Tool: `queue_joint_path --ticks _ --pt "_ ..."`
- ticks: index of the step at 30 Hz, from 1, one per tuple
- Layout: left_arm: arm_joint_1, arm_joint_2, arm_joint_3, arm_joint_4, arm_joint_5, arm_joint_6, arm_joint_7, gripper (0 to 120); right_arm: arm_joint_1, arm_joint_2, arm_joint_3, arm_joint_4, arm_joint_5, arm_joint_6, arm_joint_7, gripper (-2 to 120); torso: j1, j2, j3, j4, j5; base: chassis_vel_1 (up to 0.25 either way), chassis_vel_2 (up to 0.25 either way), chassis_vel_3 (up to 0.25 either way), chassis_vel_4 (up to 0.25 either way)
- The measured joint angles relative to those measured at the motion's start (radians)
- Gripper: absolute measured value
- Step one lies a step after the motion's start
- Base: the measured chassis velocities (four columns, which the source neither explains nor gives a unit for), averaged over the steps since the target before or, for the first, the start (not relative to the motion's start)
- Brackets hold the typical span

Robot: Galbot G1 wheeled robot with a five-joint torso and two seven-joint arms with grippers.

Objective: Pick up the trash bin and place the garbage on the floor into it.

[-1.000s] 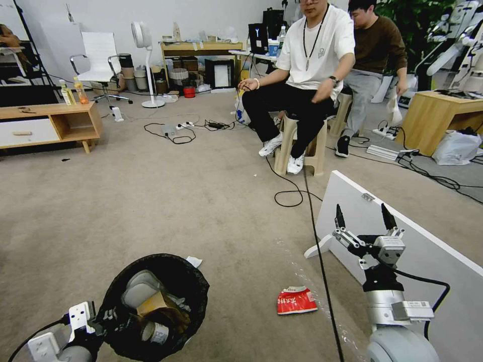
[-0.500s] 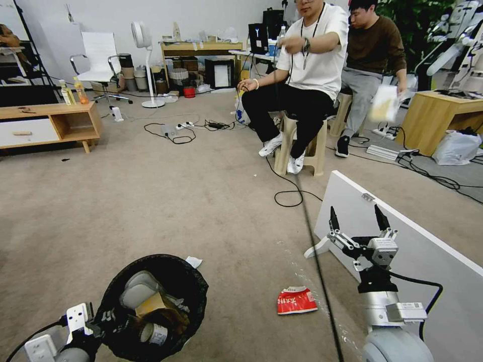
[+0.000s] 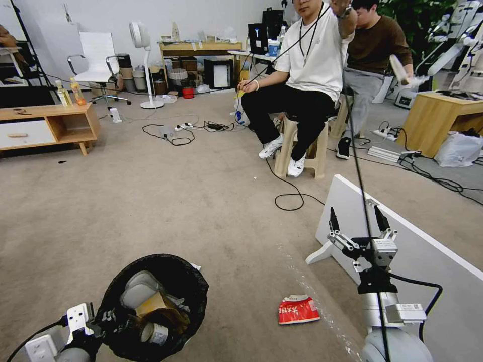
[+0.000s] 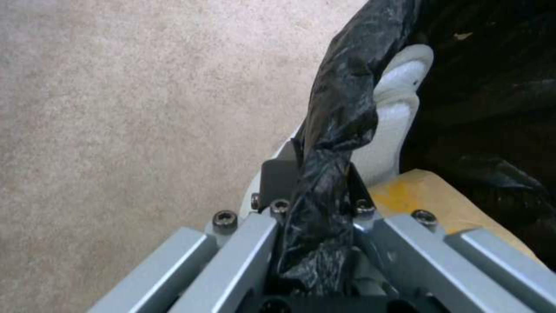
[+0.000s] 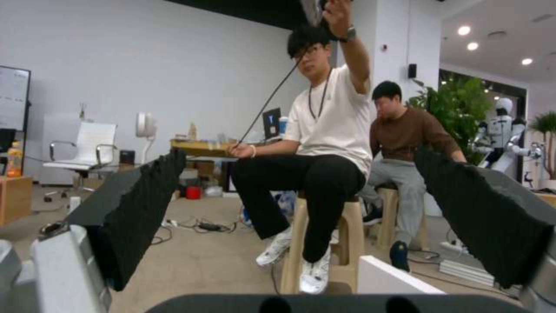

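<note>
Two grippers: left gripper [image 4: 316, 204] jaws clamp the trash bin [image 3: 151, 306] rim; right gripper [image 3: 356, 221] jaws spread wide, empty.

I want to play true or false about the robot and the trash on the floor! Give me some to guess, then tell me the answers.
1. The left gripper is pinching the rim of the trash bin. True.
2. The right gripper is holding the red-and-white packet. False: it is open and empty, up above the carpet.
3. The packet lies on the floor, between the bin and the right arm. True.
4. The bin is empty. False: a brown paper bag and other rubbish sit inside.
</note>
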State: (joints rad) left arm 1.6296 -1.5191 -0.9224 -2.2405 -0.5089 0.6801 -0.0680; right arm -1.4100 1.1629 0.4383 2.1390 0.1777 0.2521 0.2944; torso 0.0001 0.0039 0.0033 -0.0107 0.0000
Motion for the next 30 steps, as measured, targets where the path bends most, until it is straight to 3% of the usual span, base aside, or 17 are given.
queue_joint_path --ticks 30 --pt "-0.001 -0.005 0.003 0.01 0.006 -0.006 0.003 2 0.0 -0.006 -0.008 -0.018 -0.006 0.003 -0.001 100 0.0 0.0 0.0 0.0 -0.0001 0.0 0.0 0.0 0.0"
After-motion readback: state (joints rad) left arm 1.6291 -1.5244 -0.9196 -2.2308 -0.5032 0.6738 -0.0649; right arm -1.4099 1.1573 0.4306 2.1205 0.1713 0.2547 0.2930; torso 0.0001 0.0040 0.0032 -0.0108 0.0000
